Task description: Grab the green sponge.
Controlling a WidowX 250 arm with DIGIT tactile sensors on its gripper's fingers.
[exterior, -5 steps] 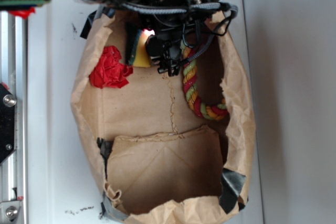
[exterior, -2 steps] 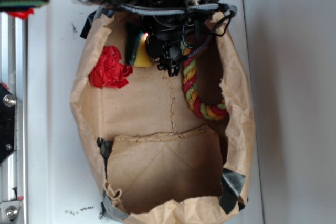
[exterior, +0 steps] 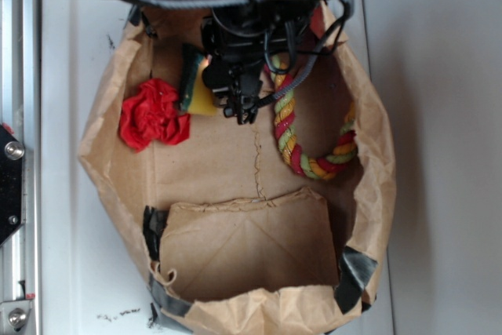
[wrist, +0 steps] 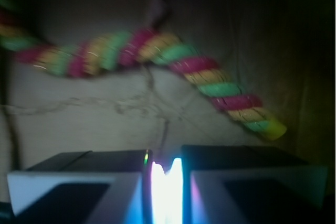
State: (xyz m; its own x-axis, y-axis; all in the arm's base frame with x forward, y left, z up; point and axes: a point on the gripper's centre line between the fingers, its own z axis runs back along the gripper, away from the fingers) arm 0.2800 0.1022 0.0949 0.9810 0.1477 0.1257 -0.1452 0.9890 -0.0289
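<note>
Yellow foam with a dark green scouring face marks the green sponge (exterior: 194,88), standing on edge near the back wall of the crumpled brown paper bag (exterior: 376,194) on the white counter (exterior: 70,52). It sits touching the black claw (exterior: 238,107) at the claw's nine o'clock, its long axis running twelve to six. The wrist view shows the two pads nearly together with only a bright sliver between, nothing gripped. The red crumpled paper ball (exterior: 153,114) crowds further left; the red, yellow and green twisted rope (exterior: 302,147) lies at three o'clock.
</note>
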